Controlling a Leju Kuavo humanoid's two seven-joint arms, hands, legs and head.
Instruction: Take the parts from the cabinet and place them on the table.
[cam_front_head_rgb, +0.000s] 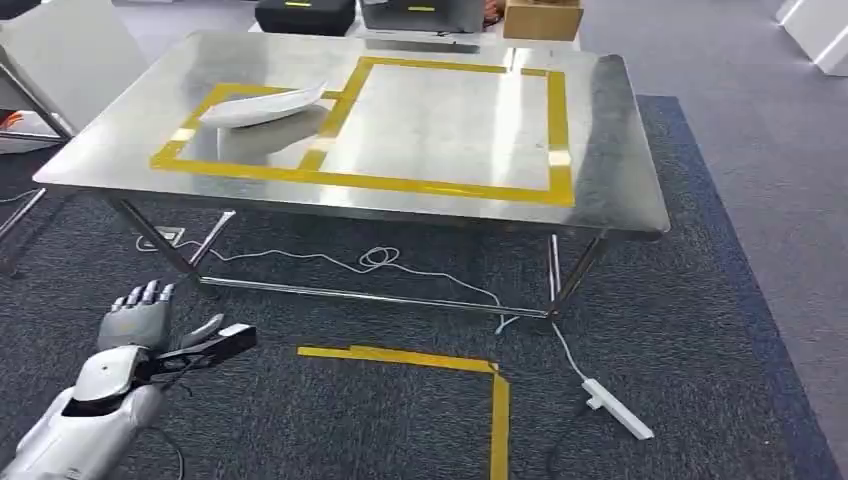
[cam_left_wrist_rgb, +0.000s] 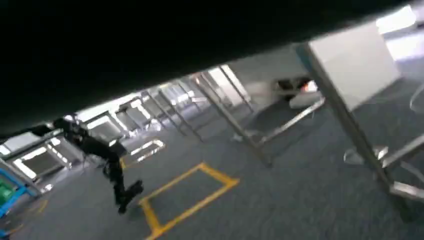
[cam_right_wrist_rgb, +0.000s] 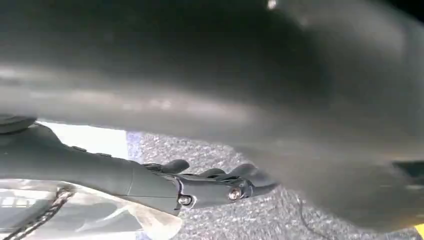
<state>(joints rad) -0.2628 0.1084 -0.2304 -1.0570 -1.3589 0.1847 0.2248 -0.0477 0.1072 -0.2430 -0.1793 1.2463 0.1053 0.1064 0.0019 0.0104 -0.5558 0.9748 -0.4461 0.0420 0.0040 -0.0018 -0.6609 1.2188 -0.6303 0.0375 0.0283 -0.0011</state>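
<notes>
Facing my table (cam_front_head_rgb: 600, 150), white part (cam_front_head_rgb: 262, 106) near its far left corner; left hand (cam_front_head_rgb: 137, 322) spread, empty; right hand (cam_right_wrist_rgb: 210, 185) fingers curled, contents unclear

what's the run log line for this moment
left hand: open, low over carpet | right hand: cannot tell | white part: on table, left taped box | phase: facing table

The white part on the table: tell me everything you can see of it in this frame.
The white part is a long, shallow, curved shell, pointed toward one end, with a smooth matte look like plastic or painted sheet. It lies flat on the shiny metal table, inside the smaller yellow-taped rectangle at the table's left end, its tip reaching the tape line shared with the bigger rectangle. A pale reflection shows beneath it. Nothing else touches it; neither hand is near it.
</notes>
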